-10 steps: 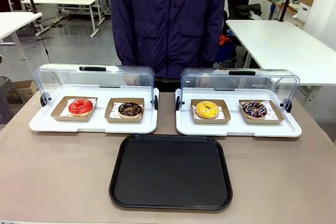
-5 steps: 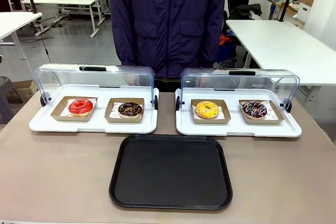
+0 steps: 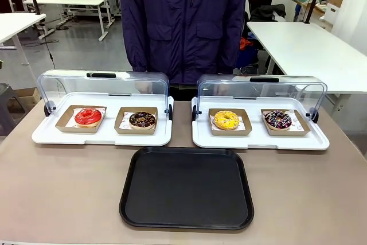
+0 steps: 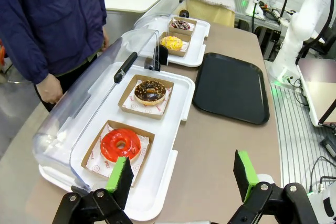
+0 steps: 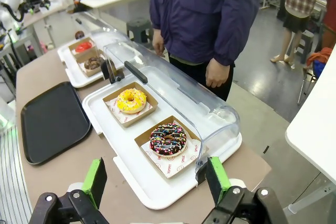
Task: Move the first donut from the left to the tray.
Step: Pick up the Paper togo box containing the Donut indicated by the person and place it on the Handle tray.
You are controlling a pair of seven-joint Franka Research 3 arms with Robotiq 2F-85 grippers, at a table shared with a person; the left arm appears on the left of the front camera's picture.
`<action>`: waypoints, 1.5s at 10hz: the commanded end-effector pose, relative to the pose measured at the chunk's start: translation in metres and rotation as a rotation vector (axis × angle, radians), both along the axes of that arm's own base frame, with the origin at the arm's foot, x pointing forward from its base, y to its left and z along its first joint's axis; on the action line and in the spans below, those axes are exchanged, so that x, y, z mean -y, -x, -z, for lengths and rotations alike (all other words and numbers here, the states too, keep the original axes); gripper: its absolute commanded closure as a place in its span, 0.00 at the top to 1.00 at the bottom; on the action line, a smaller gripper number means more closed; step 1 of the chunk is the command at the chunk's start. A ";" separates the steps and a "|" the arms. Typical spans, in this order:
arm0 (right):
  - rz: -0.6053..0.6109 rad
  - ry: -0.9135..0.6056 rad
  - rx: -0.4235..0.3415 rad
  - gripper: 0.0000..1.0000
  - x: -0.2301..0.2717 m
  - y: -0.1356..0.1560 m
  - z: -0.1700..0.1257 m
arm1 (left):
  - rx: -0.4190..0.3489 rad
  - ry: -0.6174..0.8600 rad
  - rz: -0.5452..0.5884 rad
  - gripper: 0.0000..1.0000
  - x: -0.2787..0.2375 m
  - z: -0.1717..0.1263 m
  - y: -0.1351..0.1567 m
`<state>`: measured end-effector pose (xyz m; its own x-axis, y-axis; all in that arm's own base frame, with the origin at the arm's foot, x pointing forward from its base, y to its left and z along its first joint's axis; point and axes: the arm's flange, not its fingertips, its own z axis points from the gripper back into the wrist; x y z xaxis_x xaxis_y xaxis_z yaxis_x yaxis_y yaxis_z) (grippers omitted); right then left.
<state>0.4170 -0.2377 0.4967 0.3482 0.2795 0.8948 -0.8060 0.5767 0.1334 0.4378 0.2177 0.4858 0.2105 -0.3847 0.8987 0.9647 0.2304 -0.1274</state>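
Observation:
The red-iced ring donut (image 3: 88, 116) sits in its brown cardboard holder (image 3: 64, 123) at the left end of the left white tray (image 3: 51, 137). In the left wrist view that red donut (image 4: 121, 145) lies just beyond my open left gripper (image 4: 184, 176), whose green pads are spread wide with nothing between them. The black tray (image 3: 187, 187) lies bare at the table's near middle; it is the black tray (image 4: 231, 86) in the left wrist view. My right gripper (image 5: 157, 180) is open, high up and short of the right white tray.
A chocolate donut (image 3: 142, 120) shares the left white tray. The right white tray (image 3: 259, 140) holds a yellow donut (image 3: 226, 120) and a sprinkled dark donut (image 3: 277, 119). Both clear domed lids (image 3: 103, 81) are swung back. A person (image 3: 183, 21) stands at the far side.

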 end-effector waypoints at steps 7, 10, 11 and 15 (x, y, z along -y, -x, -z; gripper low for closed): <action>-0.005 -0.005 0.013 1.00 -0.002 0.001 -0.003 | 0.002 0.000 0.008 1.00 0.001 -0.003 0.003; -0.005 -0.005 0.013 1.00 -0.002 0.001 -0.003 | 0.002 0.000 0.008 1.00 0.001 -0.003 0.003; -0.005 -0.005 0.013 1.00 -0.002 0.001 -0.003 | 0.002 0.000 0.008 1.00 0.001 -0.003 0.003; -0.005 -0.005 0.013 1.00 -0.002 0.001 -0.003 | 0.002 0.000 0.008 1.00 0.001 -0.003 0.003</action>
<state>0.4169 -0.2377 0.4967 0.3481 0.2794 0.8948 -0.8060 0.5766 0.1336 0.4378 0.2177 0.4858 0.2105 -0.3847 0.8987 0.9647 0.2304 -0.1274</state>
